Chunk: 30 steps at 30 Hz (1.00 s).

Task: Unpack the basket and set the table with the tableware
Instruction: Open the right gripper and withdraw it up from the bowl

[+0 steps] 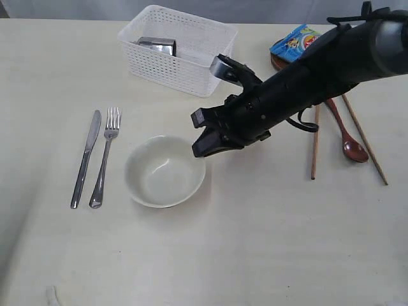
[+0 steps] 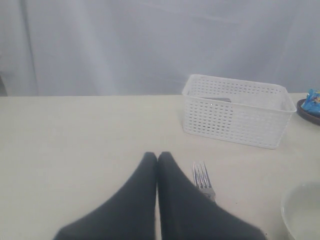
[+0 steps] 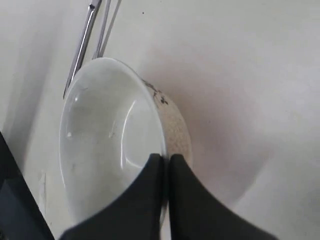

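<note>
Polished steel knife (image 1: 85, 159) and fork (image 1: 105, 158) gleam on a matt, pale cream table (image 1: 274, 248). The off-white bowl (image 1: 164, 175) is glossy and smooth inside, its outer wall speckled and duller. A white plastic basket (image 1: 173, 71) with perforated grid sides holds a mirror-bright steel box (image 1: 157, 45). Two light wooden chopsticks (image 1: 315, 143) look matt next to the red-brown wooden spoon (image 1: 354, 149) with its lacquered sheen. The blue chip bag (image 1: 294, 42) is shiny printed film. The right claw (image 3: 165, 159) and left claw (image 2: 157, 156) are smooth matt black.
</note>
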Available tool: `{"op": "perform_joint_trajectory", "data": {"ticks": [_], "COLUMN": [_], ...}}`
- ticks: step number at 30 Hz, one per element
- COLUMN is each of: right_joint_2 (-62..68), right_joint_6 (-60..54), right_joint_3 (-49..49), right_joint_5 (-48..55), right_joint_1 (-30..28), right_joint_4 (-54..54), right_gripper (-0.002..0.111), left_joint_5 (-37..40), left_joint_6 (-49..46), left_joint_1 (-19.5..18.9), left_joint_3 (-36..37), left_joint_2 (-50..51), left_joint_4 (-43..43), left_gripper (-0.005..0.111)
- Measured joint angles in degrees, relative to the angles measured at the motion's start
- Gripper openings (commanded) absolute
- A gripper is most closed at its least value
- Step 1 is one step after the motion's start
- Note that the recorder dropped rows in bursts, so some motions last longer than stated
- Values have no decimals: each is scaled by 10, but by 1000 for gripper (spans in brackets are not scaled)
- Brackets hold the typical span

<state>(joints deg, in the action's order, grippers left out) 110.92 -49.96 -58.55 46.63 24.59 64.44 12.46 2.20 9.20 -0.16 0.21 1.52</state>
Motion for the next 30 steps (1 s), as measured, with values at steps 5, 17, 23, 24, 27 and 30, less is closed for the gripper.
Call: {"op": "perform_joint_trajectory", "data": {"ticks": [5,17,23,24,27,30], "right_joint_2": [0,-16,-73,-82,-97,-101], "right_joint_6": [21,23,26,26,29,30], "right_joint_3": [0,0,-33,-44,-79,-110], "right_joint_5": [-1,-1,0,0,-3,-25], "right_joint_1": [0,-3,-29,-33,-39,-39], "right_joint_4": [-25,-41,-46,-46,-46,-46], "right_gripper": [3,48,48,48,45,29], "left_joint_5": [0,0,0,0,0,0], "left_joint_6": [0,0,0,0,0,0], "left_joint_1": [0,0,0,0,0,0], "left_joint_3": [0,0,0,0,0,0], "left_joint_2": [0,0,0,0,0,0], "left_joint_4": [0,0,0,0,0,0], "left_gripper": [0,0,0,0,0,0]}}
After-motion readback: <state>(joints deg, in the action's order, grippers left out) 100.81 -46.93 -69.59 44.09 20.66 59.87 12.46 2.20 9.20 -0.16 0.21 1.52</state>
